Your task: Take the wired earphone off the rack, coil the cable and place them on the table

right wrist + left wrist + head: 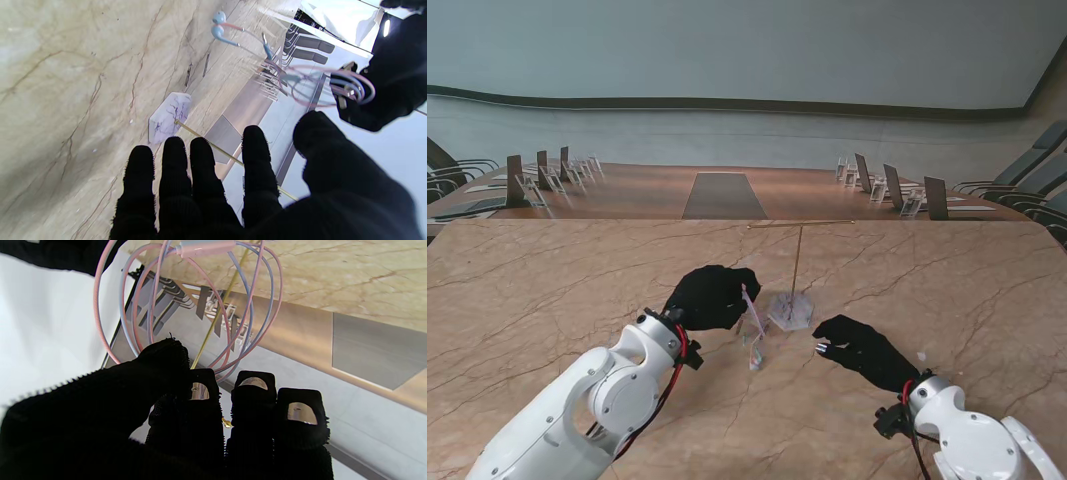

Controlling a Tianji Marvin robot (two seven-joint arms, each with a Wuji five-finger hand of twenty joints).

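Stand view: left hand grasps the coiled earphone cable, loops hanging at its 3 o'clock side, lower end trailing to the marble surface. Rack stands just right of the cable, bar bare. Right hand sits at the rack base's 4 o'clock, fingers spread, holding nothing.

Left wrist: pink and blue loops pinched between thumb and fingers; inline remote on the loops.

Right wrist: released fingers apart near the rack base; two blue earbuds hang close to the surface, contact unclear.
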